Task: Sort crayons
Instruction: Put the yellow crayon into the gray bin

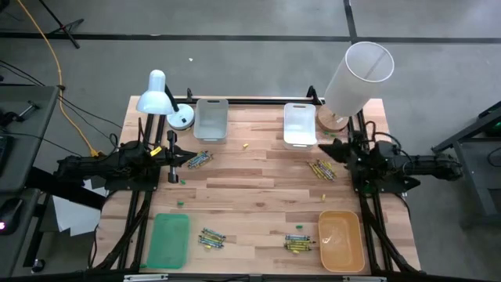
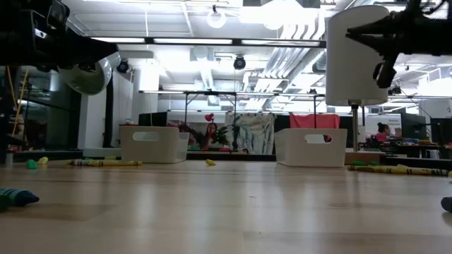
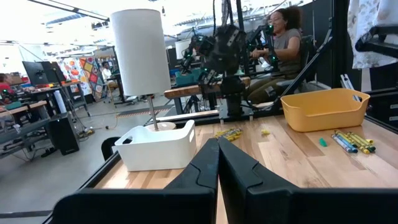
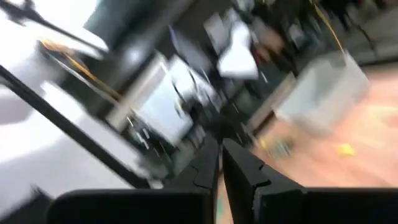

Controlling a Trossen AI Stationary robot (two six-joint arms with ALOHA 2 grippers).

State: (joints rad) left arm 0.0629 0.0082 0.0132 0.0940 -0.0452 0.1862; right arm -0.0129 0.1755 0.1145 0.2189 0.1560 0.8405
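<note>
Four small heaps of crayons lie on the wooden table: far left [image 1: 200, 160], far right [image 1: 322, 169], near left [image 1: 212, 237] and near right [image 1: 297, 243]. My left gripper [image 1: 182, 161] hangs level above the table's left edge, shut and holding nothing, pointing at the far-left heap; its shut fingers [image 3: 217, 155] show in the left wrist view. My right gripper [image 1: 329, 148] hangs above the right edge, fingers together [image 4: 219, 155], holding nothing; its wrist view is blurred and tilted.
A grey tray [image 1: 211, 119] and a white tray [image 1: 300, 124] stand at the far edge; a green tray [image 1: 169, 239] and an orange-yellow tray [image 1: 340, 239] at the near edge. A desk lamp [image 1: 156, 94] and a white-shaded lamp [image 1: 356, 74] stand at the far corners. A person [image 3: 283, 43] sits beyond the table.
</note>
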